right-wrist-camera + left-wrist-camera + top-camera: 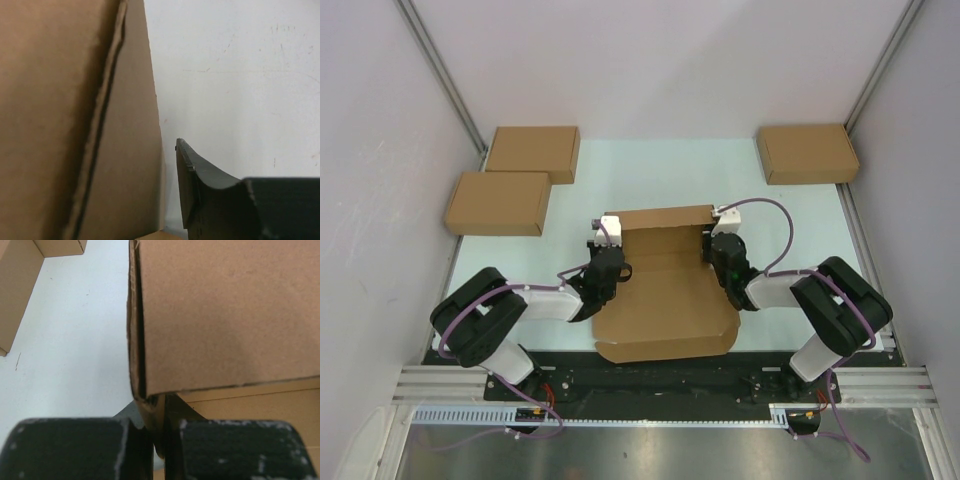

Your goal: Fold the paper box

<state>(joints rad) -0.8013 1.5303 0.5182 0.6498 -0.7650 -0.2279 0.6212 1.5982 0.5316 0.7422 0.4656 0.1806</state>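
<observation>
Box [665, 300]: part-folded. Far wall stands between the pincers, and the lid lies flat nearward of them (unclosed). Left pincer [159, 437] clamps a side wall. Right pincer [720, 252]: state cannot be told.

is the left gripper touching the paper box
Touching: left wrist view shows the left gripper pinched on the paper box wall, cardboard clamped between its jaws.

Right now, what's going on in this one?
Two robot arms are folding a cardboard box in the middle of the table. Its far wall stands up while the near panel lies flat. The left arm has its jaws shut on the box's left wall. The right arm sits at the right wall, one finger apart from the cardboard; its grip is unclear. Closed boxes lie far left and far right.
</observation>
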